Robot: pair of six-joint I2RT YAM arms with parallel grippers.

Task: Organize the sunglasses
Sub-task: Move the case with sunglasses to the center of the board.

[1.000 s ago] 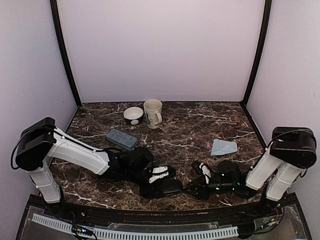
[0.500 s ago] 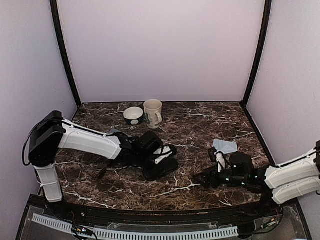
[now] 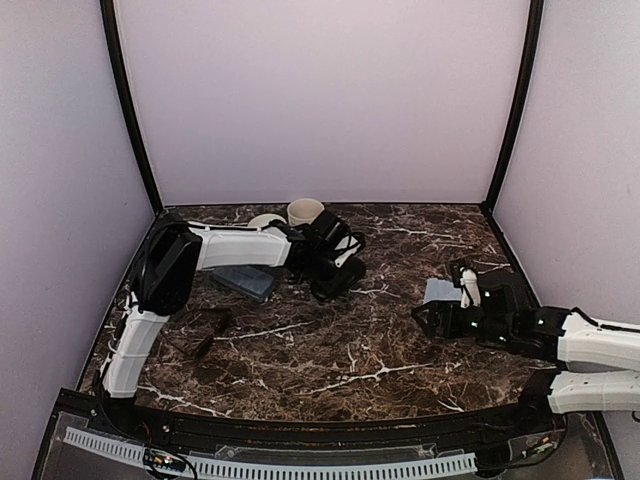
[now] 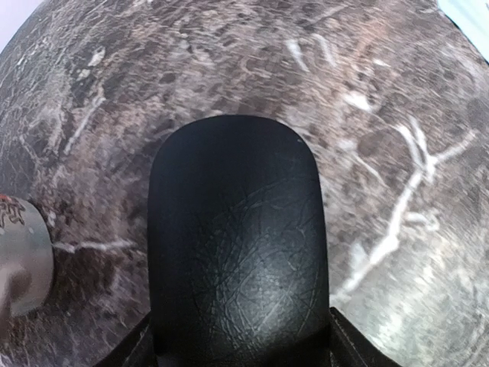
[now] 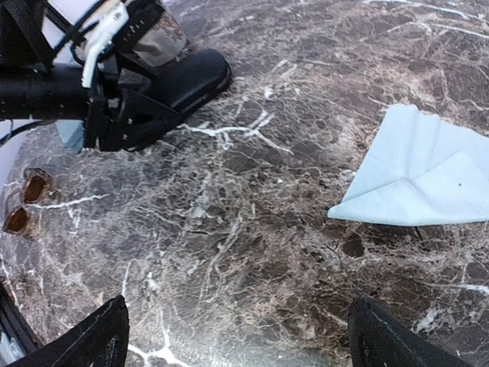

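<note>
A brownish pair of sunglasses lies on the marble at the left, and shows at the left edge of the right wrist view. My left gripper reaches toward the back by the mug and is shut on a black oblong case, which fills its wrist view and lies low over the marble. My right gripper hovers at the right with its jaws wide open and nothing between them.
A grey-blue case lies left of the black case. A cream mug and a small bowl stand at the back, partly behind the left arm. A folded light-blue cloth lies just beyond the right gripper.
The left arm has carried the black case from the front middle to the back beside the mug. The right gripper has opened wide and drawn off to the right, near the cloth.
</note>
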